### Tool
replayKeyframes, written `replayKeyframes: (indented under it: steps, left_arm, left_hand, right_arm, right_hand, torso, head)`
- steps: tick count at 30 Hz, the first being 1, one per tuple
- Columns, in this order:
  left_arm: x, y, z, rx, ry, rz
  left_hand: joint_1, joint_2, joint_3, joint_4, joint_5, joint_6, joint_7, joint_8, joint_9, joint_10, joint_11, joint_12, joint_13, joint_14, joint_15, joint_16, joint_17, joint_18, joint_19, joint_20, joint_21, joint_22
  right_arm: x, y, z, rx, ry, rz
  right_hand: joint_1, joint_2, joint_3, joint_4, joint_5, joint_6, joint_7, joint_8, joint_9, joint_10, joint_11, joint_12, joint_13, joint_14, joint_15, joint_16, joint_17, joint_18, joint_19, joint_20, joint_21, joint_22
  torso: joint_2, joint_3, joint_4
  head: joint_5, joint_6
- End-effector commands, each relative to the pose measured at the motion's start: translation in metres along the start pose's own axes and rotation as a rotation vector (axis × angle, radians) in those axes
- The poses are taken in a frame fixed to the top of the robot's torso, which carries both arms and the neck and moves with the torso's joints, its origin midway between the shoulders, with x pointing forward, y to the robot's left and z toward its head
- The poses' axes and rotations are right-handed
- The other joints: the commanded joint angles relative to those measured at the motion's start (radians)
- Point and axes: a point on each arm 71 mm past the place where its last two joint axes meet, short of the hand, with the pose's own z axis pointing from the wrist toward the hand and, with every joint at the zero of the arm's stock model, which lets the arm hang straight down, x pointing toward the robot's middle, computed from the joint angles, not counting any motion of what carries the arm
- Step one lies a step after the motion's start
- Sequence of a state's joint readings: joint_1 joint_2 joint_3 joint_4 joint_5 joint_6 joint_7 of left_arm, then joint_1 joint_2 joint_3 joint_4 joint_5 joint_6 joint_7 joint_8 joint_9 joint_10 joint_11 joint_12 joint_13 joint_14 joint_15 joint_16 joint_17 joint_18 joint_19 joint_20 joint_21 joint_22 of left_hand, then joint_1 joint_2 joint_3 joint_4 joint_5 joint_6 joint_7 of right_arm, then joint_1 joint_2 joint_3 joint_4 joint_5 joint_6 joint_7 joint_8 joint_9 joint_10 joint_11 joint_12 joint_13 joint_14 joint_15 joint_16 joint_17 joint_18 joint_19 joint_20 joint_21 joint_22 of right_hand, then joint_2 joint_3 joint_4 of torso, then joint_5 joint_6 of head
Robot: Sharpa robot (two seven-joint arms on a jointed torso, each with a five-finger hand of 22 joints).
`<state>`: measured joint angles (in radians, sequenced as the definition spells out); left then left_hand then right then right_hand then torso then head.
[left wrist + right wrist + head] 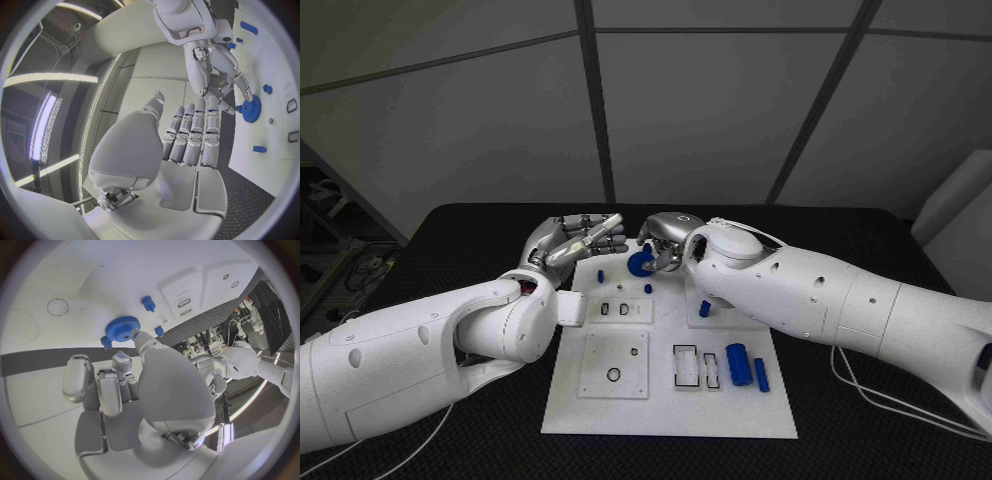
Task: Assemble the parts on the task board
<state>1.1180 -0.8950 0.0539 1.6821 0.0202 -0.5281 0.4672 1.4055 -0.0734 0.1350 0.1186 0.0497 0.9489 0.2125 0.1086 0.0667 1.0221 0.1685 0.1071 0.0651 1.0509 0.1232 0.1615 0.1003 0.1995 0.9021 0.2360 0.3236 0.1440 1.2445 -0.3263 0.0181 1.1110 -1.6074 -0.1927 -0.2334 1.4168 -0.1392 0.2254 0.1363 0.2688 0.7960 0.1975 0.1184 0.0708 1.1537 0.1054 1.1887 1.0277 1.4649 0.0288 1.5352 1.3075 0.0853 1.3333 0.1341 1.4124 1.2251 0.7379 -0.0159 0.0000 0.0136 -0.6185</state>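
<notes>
Black worktop [473,225] with the white task board [733,405] in the middle, grey panelled wall behind. Left hand [571,240] hovers at the board's far edge, fingers [194,132] straight, close together, holding nothing. Right hand [668,245] is curled down over the blue gear [122,329] at the far end, fingertip touching it; can't tell if it's actually gripped. Blue parts [738,364] lie nearer.

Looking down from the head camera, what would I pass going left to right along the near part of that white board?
Black ring on its raised white tile → large black rectangular frame → smaller black frame → thick blue cylinder → slim blue bar, nearest the task board edge.
</notes>
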Motion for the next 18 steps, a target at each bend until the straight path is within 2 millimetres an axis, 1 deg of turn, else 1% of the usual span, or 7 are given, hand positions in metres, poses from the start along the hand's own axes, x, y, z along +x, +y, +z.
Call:
replayKeyframes:
  steps: [1, 4, 6, 8, 11, 12, 18]
  left_arm:
    - [0.001, -0.002, 0.0, 0.009, 0.011, 0.002]
    - [0.0, -0.002, 0.0, 0.01, 0.011, 0.003]
    - [0.0, -0.002, 0.0, 0.01, 0.01, 0.003]
    - [-0.001, -0.002, 0.0, 0.011, 0.009, 0.004]
    - [-0.004, -0.002, 0.0, 0.012, 0.004, 0.006]
    - [-0.005, -0.002, 0.0, 0.012, 0.004, 0.007]
    - [-0.009, -0.002, 0.0, 0.014, -0.006, 0.012]
  left_hand:
    - [0.001, 0.011, -0.001, -0.005, -0.003, 0.0, 0.007, -0.005, -0.001, -0.002, 0.003, -0.005, -0.001, -0.003, 0.007, -0.006, -0.002, -0.018, 0.006, 0.0, -0.004, -0.002]
    - [0.001, 0.011, -0.001, -0.005, -0.003, 0.0, 0.007, -0.005, -0.001, -0.002, 0.003, -0.005, -0.001, -0.003, 0.007, -0.007, -0.002, -0.018, 0.006, 0.0, -0.005, -0.002]
    - [0.001, 0.011, -0.001, -0.005, -0.003, 0.0, 0.007, -0.005, -0.001, -0.002, 0.003, -0.005, -0.001, -0.003, 0.007, -0.007, -0.002, -0.018, 0.006, 0.0, -0.005, -0.002]
    - [0.001, 0.011, -0.001, -0.005, -0.003, 0.0, 0.007, -0.005, -0.001, -0.002, 0.003, -0.005, -0.001, -0.003, 0.007, -0.007, -0.002, -0.018, 0.006, 0.0, -0.005, -0.002]
    - [0.001, 0.011, -0.001, -0.005, -0.003, 0.0, 0.007, -0.005, -0.001, -0.002, 0.003, -0.005, -0.001, -0.003, 0.007, -0.007, -0.002, -0.018, 0.006, 0.0, -0.005, -0.002]
    - [0.0, 0.012, -0.001, -0.005, -0.003, 0.0, 0.007, -0.006, -0.001, -0.002, 0.004, -0.006, -0.001, -0.003, 0.007, -0.007, -0.002, -0.018, 0.006, 0.0, -0.005, -0.002]
    - [0.0, 0.012, -0.001, -0.005, -0.002, 0.0, 0.007, -0.006, -0.001, -0.002, 0.004, -0.006, -0.001, -0.002, 0.007, -0.007, -0.002, -0.018, 0.006, 0.0, -0.005, -0.002]
  right_arm:
    - [0.0, -0.001, -0.002, -0.003, 0.016, 0.012]
    - [-0.004, -0.005, -0.005, 0.005, -0.021, 0.032]
    - [-0.008, -0.01, -0.009, 0.006, -0.069, 0.06]
    - [-0.014, -0.017, -0.016, -0.004, -0.124, 0.099]
    - [-0.023, -0.032, -0.033, -0.038, -0.203, 0.183]
    - [-0.025, -0.038, -0.038, -0.045, -0.214, 0.21]
    - [-0.03, -0.083, -0.069, -0.043, -0.164, 0.356]
  right_hand:
    - [-0.039, 0.015, -0.004, 0.027, 0.044, 0.025, -0.002, 0.01, 0.003, 0.005, 0.003, 0.01, 0.006, 0.084, 0.005, 0.004, 0.167, -0.013, 0.002, 0.009, 0.001, 0.003]
    - [-0.057, 0.026, -0.002, 0.042, 0.073, 0.035, -0.004, 0.012, 0.003, 0.01, 0.0, 0.016, 0.013, 0.084, 0.003, 0.004, 0.168, -0.013, 0.003, 0.008, 0.002, 0.004]
    - [-0.059, 0.029, 0.0, 0.044, 0.073, 0.042, -0.006, 0.014, 0.003, 0.023, -0.001, 0.03, 0.03, 0.085, 0.002, 0.006, 0.172, -0.014, 0.005, 0.007, 0.003, 0.007]
    - [-0.058, 0.026, 0.001, 0.042, 0.061, 0.047, -0.008, 0.015, 0.002, 0.04, -0.003, 0.046, 0.049, 0.086, 0.0, 0.007, 0.177, -0.014, 0.008, 0.005, 0.005, 0.01]
    - [-0.045, 0.022, 0.007, 0.032, 0.052, 0.054, -0.01, 0.016, 0.002, 0.055, -0.005, 0.062, 0.068, 0.086, -0.002, 0.007, 0.176, -0.014, 0.006, 0.003, 0.004, 0.008]
    - [-0.041, 0.021, 0.008, 0.029, 0.052, 0.055, -0.01, 0.016, 0.001, 0.055, -0.005, 0.062, 0.069, 0.086, -0.002, 0.006, 0.174, -0.014, 0.006, 0.003, 0.004, 0.007]
    - [-0.01, 0.012, 0.02, 0.003, 0.05, 0.081, -0.014, 0.023, 0.002, 0.036, -0.01, 0.048, 0.051, 0.078, -0.006, -0.005, 0.144, -0.007, -0.017, -0.001, -0.012, -0.024]
  torso:
    - [-0.001, 0.0005, 0.0001]
    - [-0.001, 0.0007, -0.0008]
    - [-0.002, 0.0007, -0.0015]
    - [-0.003, 0.0008, -0.0029]
    - [-0.004, 0.0013, -0.0066]
    - [-0.004, 0.001, -0.0058]
    - [-0.01, 0.0035, -0.0139]
  head:
    - [0.001, 0.0]
    - [0.002, 0.001]
    - [0.002, 0.002]
    - [0.002, 0.003]
    - [0.003, 0.005]
    - [0.002, 0.007]
    - [0.0, 0.01]
